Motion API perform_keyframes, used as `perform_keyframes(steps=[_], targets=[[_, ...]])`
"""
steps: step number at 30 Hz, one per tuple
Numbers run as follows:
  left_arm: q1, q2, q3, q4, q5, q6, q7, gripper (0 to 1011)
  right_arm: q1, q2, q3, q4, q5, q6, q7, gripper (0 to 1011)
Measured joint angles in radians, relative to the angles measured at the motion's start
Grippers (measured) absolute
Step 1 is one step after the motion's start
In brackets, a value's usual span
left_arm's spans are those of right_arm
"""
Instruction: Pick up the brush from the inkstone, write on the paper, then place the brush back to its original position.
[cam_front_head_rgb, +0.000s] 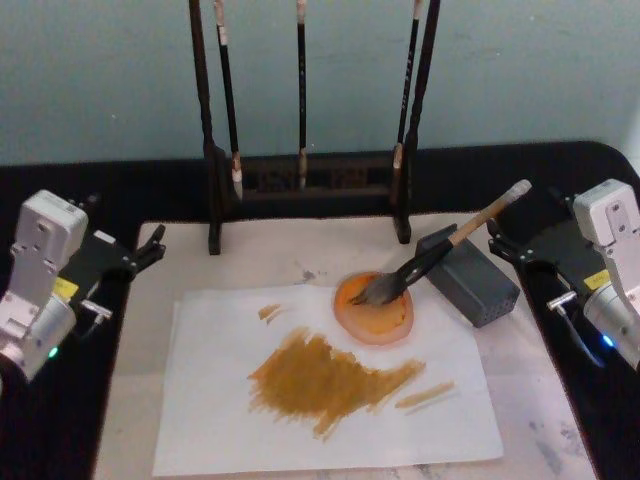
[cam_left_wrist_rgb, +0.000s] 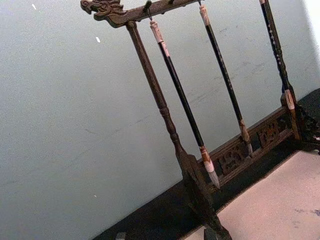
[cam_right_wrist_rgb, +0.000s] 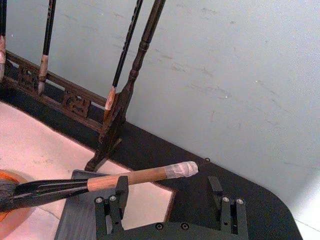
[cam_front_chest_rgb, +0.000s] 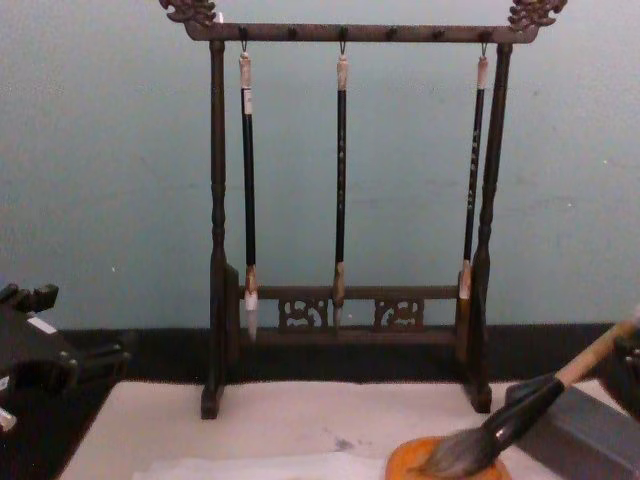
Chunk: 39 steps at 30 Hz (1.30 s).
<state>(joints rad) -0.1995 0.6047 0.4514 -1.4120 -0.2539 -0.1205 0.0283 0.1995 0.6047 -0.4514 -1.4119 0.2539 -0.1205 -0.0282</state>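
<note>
Brush parked; both grippers' fingers apart, holding nothing.
Brush (cam_front_head_rgb: 445, 248) centre-right: tan wood handle on matte grey block (cam_front_head_rgb: 478, 285), bushy bristles in round orange dish (cam_front_head_rgb: 375, 312). Thin white paper (cam_front_head_rgb: 220, 400), ochre-smeared, lower centre. Left gripper (cam_front_head_rgb: 152, 243) and right gripper (cam_right_wrist_rgb: 167, 186) flank it.

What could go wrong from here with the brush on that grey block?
The brush leans on the grey block, with the open right pincer close by its taped end; a nudge could roll it off. Its bristles lie in the orange dish at the paper's edge, so a dragged lift might shift the dish or smear the sheet. The left pincer sits idle at left.
</note>
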Motion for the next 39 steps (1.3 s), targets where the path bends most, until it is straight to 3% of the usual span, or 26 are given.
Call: perform_keyframes(steps=[39], targets=[[0.000,0.000,0.000,0.000,0.000,0.000,0.000,1010,0.000,0.000,0.000,0.000,0.000,0.000,0.000,1000]])
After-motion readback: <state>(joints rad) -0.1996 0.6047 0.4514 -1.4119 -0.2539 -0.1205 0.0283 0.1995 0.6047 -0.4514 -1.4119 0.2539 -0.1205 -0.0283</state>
